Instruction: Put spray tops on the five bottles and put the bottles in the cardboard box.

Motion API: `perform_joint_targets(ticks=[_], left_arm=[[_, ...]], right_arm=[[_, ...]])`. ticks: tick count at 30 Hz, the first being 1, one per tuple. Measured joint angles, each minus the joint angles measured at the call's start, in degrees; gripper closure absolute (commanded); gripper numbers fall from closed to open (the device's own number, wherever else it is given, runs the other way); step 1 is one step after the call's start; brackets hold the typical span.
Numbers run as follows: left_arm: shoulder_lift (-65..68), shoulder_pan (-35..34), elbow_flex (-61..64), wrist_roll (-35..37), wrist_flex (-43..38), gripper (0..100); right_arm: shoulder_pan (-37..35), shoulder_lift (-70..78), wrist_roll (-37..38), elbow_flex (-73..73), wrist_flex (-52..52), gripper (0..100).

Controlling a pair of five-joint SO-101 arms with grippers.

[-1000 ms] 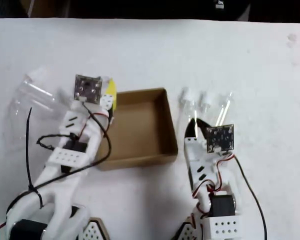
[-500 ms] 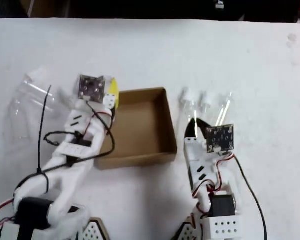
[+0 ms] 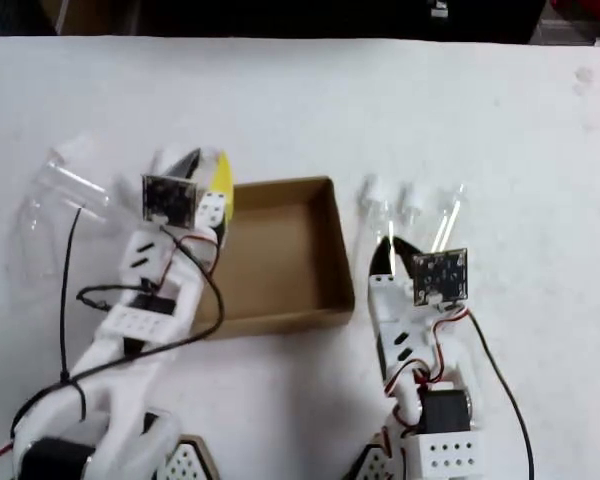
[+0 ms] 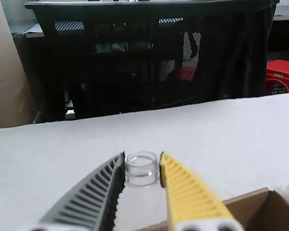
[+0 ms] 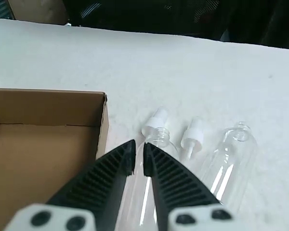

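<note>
White worktop (image 3: 300,100); open cardboard box (image 3: 275,262) between the arms; left gripper (image 4: 141,161) clamped on an uncapped bottle (image 4: 141,174) just beside the box, where slick plastic may slip free; right gripper (image 5: 139,147) closed, holding nothing, above two bottles (image 5: 231,154) and loose spray tops (image 5: 192,132), liable to scatter if nudged.

On the white counter (image 3: 480,120) an open cardboard box (image 3: 280,255) lies in the middle, between the two arms. The left hand (image 3: 202,165), with one yellow finger and one dark finger, is just beside the far left corner of the box. Farther to the left lie some clear bottles (image 3: 65,190), hard to count. The right hand (image 3: 390,248), with black fingers, is over a lying bottle (image 3: 378,215) near the right wall of the box. Beside this bottle are a white spray top (image 3: 412,205) and a second bottle (image 3: 446,222).
</note>
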Motion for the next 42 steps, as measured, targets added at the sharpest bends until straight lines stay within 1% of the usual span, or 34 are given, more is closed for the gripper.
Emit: perform_joint_targets(ticks=[2,5,7,12,14,24,29,35,42], left_arm=[[-1.58,0.0,0.35,0.0,0.0,92],[-2.02,0.0,0.79,0.0,0.0,96],[-2.02,0.0,2.64,0.0,-0.79,97],[-2.02,2.29,8.97,0.0,-10.37,97],[-2.02,2.81,9.23,0.0,-11.69,97],[-2.02,2.73,9.23,0.0,-12.31,97],[-2.02,2.73,10.02,0.0,-12.31,87],[-2.02,1.58,10.02,0.0,-12.31,90],[-2.11,1.23,10.02,0.0,-12.31,87]], right_arm=[[0.0,0.0,0.0,0.0,0.0,98.0],[0.0,0.0,0.0,0.0,0.0,98.0],[0.0,0.0,0.0,0.0,0.0,98.0],[0.0,0.0,0.0,0.0,0.0,98.0],[0.0,0.0,0.0,0.0,0.0,98.0],[0.0,0.0,0.0,0.0,0.0,98.0],[0.0,0.0,0.0,0.0,0.0,98.0],[0.0,0.0,0.0,0.0,0.0,98.0],[0.0,0.0,0.0,0.0,0.0,98.0]])
